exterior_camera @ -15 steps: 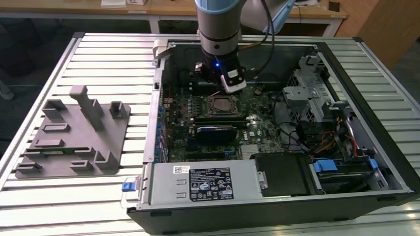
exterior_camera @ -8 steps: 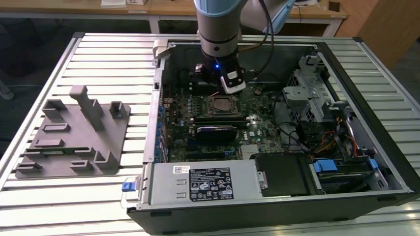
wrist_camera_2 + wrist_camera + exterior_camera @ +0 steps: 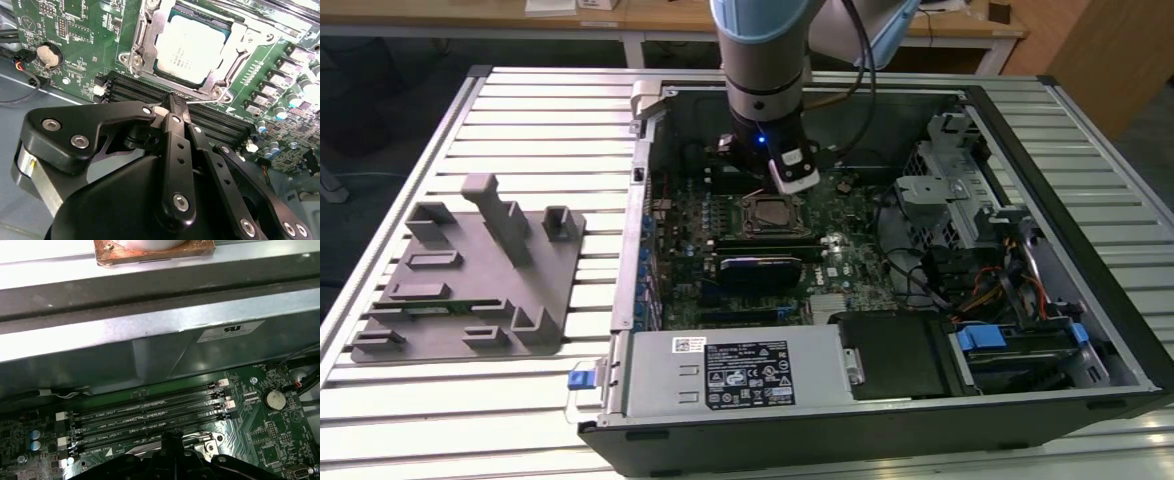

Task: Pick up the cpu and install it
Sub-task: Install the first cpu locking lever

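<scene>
The cpu [image 3: 192, 47] lies flat in its socket on the green motherboard [image 3: 75, 30], silver top up, framed by the metal socket bracket [image 3: 150, 35]. In the exterior view the socket [image 3: 771, 212] is in the middle of the open computer case, just below the arm's wrist [image 3: 767, 130]. My gripper [image 3: 175, 102] hangs low over the board with its fingers closed together. Its tip is at the socket's far edge, by the thin wire lever [image 3: 210, 102], between the socket and the memory slots [image 3: 125, 87]. I see nothing between the fingers. The gripper tip [image 3: 170, 437] also appears in the first wrist view.
The case's metal wall [image 3: 150, 340] rises close behind the memory slots [image 3: 150, 415]. A coin battery [image 3: 47, 55] sits on the board. A grey tray [image 3: 467, 290] with upright blocks lies at the exterior view's left. A drive cage and cables [image 3: 961, 230] crowd the case's right.
</scene>
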Robot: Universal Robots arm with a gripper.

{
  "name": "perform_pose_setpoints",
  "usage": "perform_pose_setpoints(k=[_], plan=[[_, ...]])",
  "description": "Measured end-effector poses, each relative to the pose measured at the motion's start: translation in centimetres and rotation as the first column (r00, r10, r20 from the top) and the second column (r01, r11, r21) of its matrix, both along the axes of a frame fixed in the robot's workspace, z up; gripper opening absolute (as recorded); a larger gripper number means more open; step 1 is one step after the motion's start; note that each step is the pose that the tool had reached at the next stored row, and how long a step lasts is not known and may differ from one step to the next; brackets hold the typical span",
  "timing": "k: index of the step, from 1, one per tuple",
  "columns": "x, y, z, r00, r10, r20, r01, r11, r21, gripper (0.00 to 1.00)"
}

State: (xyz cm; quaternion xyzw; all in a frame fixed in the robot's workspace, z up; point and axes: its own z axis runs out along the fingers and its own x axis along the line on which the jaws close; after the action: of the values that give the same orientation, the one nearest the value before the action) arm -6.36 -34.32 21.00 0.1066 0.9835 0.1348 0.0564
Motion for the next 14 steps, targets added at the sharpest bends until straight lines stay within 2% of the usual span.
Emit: perform_pose_setpoints(k=[10,12,14], plan=[[0.0,0.02,-0.58,0.9993,-0.003,0.0367,0.003,1.0,0.0008,0.11],[0.0,0.11,-0.63,0.9991,-0.01,0.0407,0.01,0.9999,0.0008,0.11],[0.0,0.19,-0.66,0.9988,-0.028,0.0413,0.028,0.9996,0.001,0.11]])
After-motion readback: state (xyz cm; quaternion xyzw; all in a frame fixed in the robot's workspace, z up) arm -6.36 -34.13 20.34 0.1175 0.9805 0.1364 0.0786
